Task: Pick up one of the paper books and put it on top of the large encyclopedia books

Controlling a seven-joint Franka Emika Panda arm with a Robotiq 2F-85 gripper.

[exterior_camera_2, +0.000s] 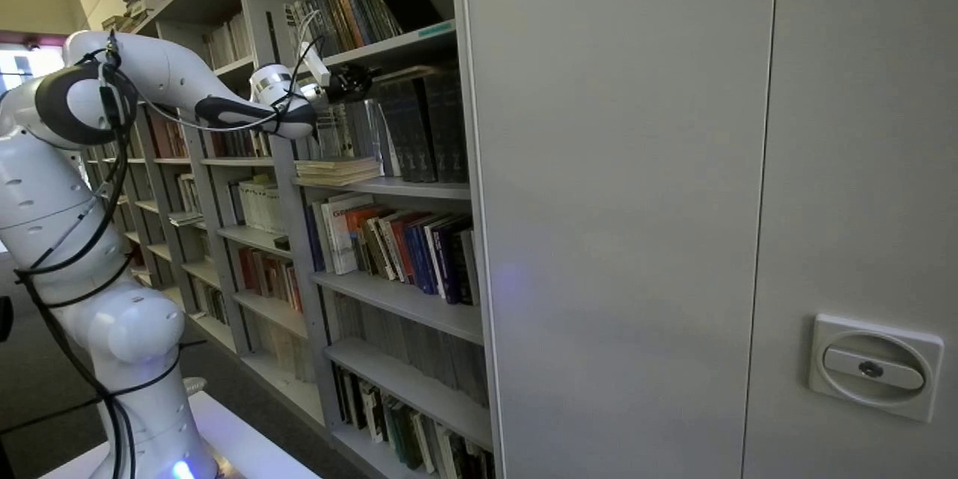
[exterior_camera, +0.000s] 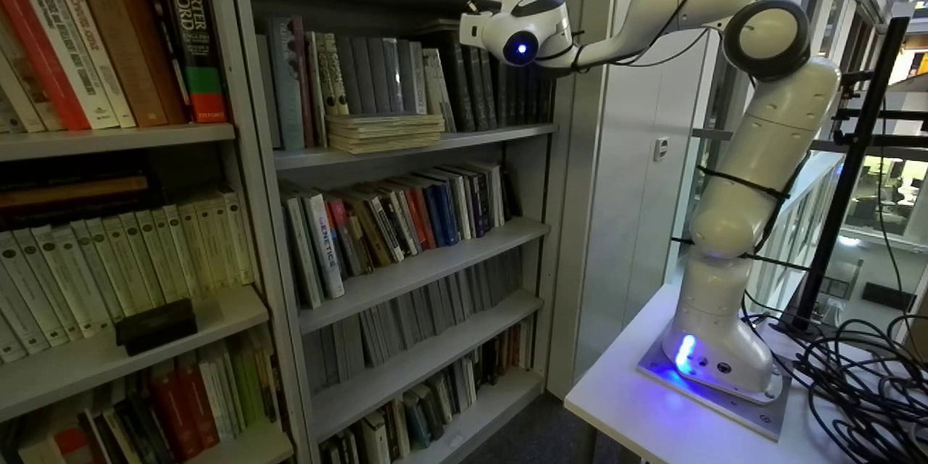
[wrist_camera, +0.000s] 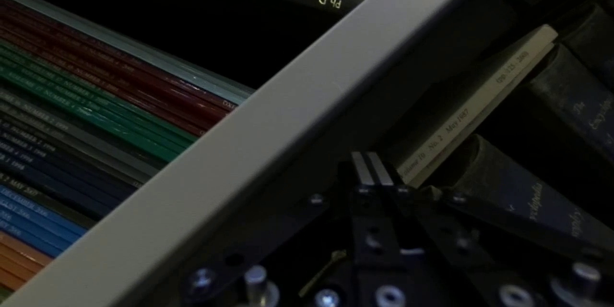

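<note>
A pale paper book (wrist_camera: 460,117), with printing on its spine, lies on the tops of the large dark encyclopedia books (wrist_camera: 537,196) in the wrist view. It also shows as a thin edge in an exterior view (exterior_camera_2: 408,75). The encyclopedias stand upright in both exterior views (exterior_camera: 475,90) (exterior_camera_2: 415,135). A stack of cream paper books (exterior_camera: 384,132) lies flat at the front of the same shelf. My gripper (wrist_camera: 370,169) has its fingers together with a narrow dark slit between, nothing visible in them. Its fingertips are beside the paper book's near end, under the upper shelf board.
The upper shelf board (wrist_camera: 268,120) runs close above the gripper; coloured thin journals (wrist_camera: 120,91) stand on it. Grey volumes (exterior_camera: 370,76) stand behind the paper stack. A cabinet door (exterior_camera_2: 614,202) stands beside the bookcase. Cables (exterior_camera: 855,391) lie on the robot's table.
</note>
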